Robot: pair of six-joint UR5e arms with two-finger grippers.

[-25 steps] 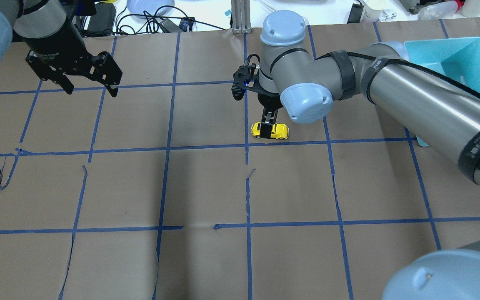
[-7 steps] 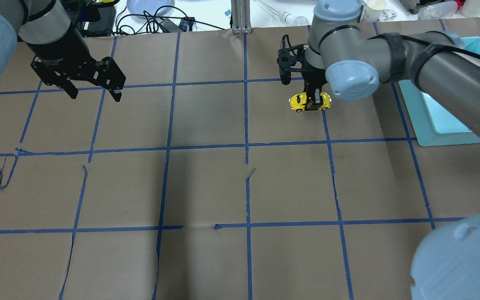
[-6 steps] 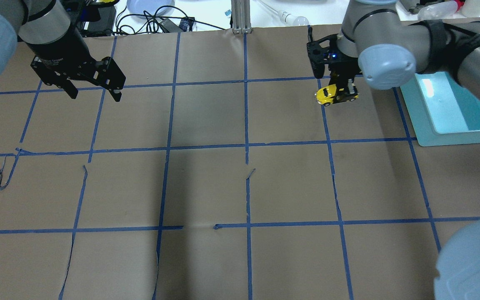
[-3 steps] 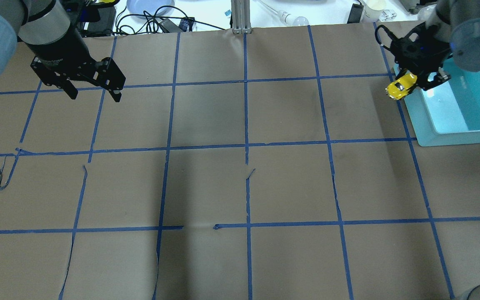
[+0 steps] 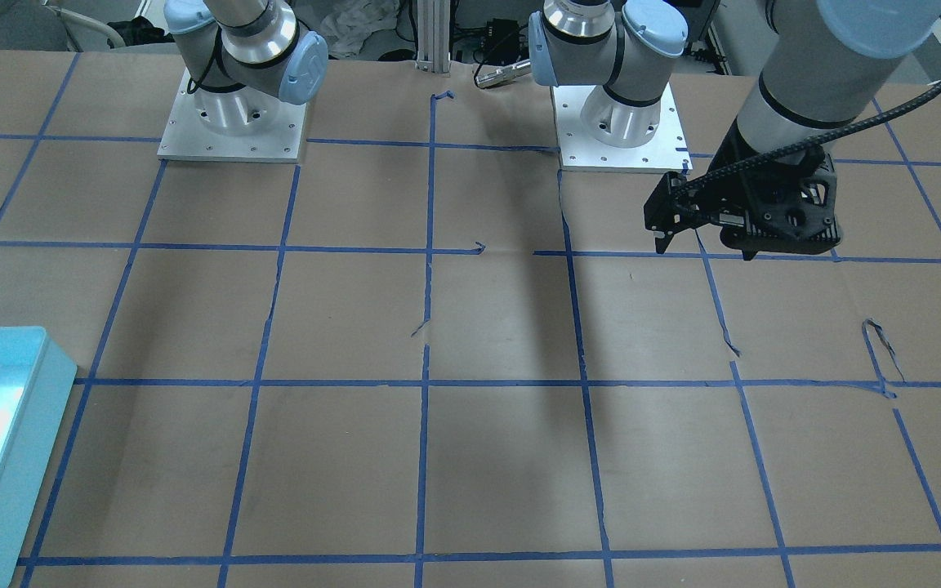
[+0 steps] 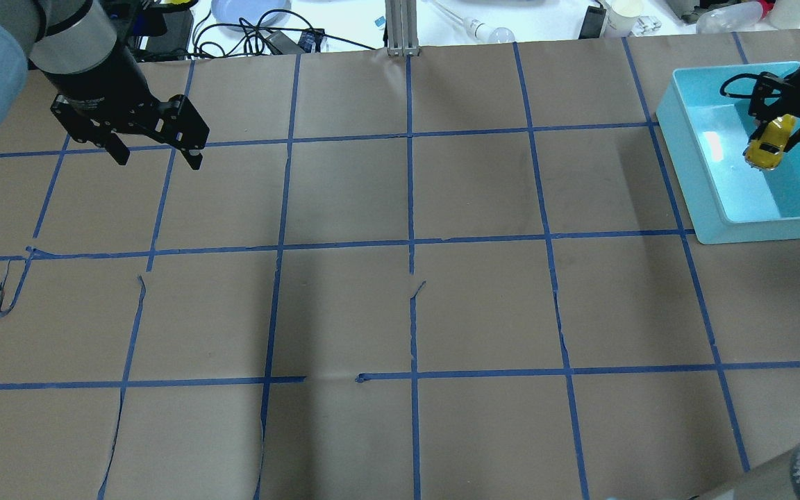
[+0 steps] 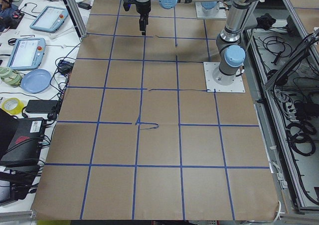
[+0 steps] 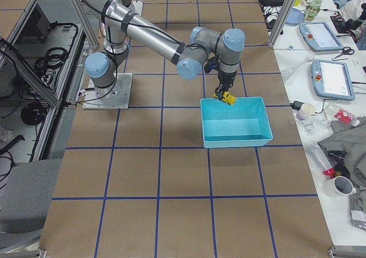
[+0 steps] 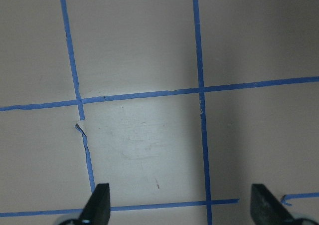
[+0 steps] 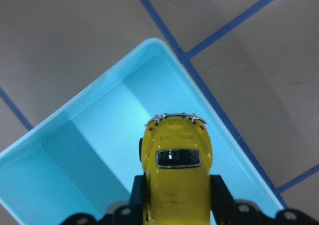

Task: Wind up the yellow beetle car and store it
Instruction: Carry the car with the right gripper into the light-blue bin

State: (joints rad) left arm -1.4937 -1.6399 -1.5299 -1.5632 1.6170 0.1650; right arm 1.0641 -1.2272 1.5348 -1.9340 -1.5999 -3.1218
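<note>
Open-topped bin (image 6: 761,230) under yellow beetle car (image 6: 767,144)

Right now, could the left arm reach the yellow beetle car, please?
Probably not: the right gripper holds the yellow beetle car over the teal bin, and the left gripper hovers open far across the table.

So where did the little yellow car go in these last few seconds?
The right gripper closed on the car and carried it from mid-table to the right. It now hangs over the inside of the blue bin, not yet released. The left gripper stayed open and in place.
</note>
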